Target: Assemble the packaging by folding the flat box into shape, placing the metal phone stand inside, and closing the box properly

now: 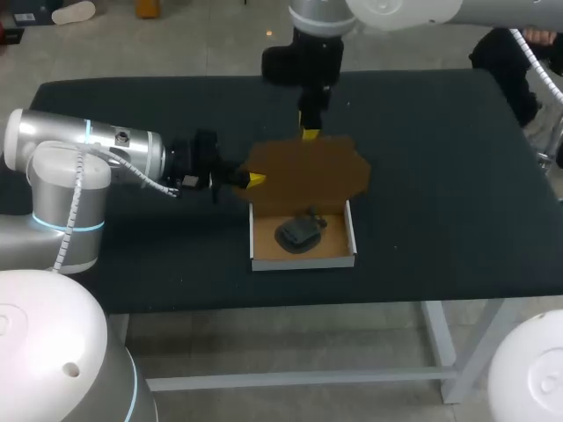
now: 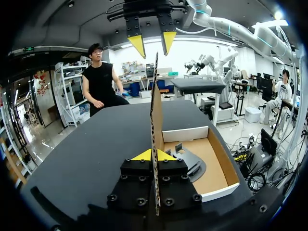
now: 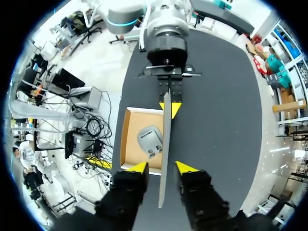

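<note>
A cardboard box (image 1: 258, 237), white outside and brown inside, stands open on the black table. The dark grey phone stand (image 1: 299, 233) lies inside it. The brown lid (image 1: 308, 171) stands upright from the box's rear wall. My left gripper (image 1: 255, 179) is shut on the lid's left edge. In the left wrist view the lid (image 2: 155, 110) is edge-on between that gripper's (image 2: 154, 155) yellow tips, with the stand (image 2: 190, 161) beside it. My right gripper (image 3: 161, 167) is open over the lid's top edge (image 3: 165, 144), with its fingers apart on either side. The stand (image 3: 150, 140) lies below it.
The black table (image 1: 440, 158) stretches wide to the left and right of the box. The box stands nearer the front edge than the back. My right arm comes down from the far side above the lid.
</note>
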Action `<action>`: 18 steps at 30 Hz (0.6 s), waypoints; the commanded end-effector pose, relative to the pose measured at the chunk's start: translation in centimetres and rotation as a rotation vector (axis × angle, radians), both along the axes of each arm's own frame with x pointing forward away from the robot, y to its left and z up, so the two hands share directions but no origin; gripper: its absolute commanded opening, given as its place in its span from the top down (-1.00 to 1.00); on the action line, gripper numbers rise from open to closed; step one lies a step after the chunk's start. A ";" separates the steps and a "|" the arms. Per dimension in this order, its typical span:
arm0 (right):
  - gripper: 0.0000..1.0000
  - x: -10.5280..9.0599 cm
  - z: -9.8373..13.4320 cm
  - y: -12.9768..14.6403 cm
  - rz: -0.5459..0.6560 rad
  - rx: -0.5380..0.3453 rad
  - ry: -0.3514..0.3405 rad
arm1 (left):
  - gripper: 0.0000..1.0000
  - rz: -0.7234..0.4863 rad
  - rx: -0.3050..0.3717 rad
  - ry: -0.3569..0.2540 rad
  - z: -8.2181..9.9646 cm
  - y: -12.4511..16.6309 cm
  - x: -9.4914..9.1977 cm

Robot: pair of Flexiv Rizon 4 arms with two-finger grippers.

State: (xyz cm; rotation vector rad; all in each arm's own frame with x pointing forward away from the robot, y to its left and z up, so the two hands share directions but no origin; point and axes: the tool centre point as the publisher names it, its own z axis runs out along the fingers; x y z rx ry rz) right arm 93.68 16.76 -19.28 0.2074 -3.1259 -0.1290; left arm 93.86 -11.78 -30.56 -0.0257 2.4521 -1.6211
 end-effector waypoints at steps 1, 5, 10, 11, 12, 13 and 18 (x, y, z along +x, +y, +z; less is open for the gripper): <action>0.29 0.0 0.5 -0.4 -0.002 0.010 -0.012 | 1.00 -0.001 -0.001 -0.001 -0.1 0.0 0.0; 0.38 0.8 0.5 -0.4 -0.004 0.011 -0.014 | 1.00 -0.001 -0.001 -0.001 -0.1 0.0 0.0; 0.35 1.8 0.1 -0.3 -0.002 0.011 -0.008 | 1.00 -0.001 -0.001 -0.001 -0.1 0.0 0.0; 0.33 2.0 0.1 -0.3 -0.002 0.010 -0.008 | 1.00 -0.001 -0.001 -0.001 -0.1 0.0 0.0; 0.32 2.2 0.0 -0.3 -0.001 0.009 -0.008 | 1.00 -0.001 -0.001 -0.001 -0.1 0.0 0.0; 0.31 2.3 -0.1 -0.3 0.000 0.009 -0.009 | 1.00 -0.001 -0.001 -0.001 -0.1 0.0 0.0; 0.26 3.3 -0.8 -0.3 0.003 0.008 -0.003 | 1.00 -0.001 -0.001 -0.001 -0.1 0.0 0.0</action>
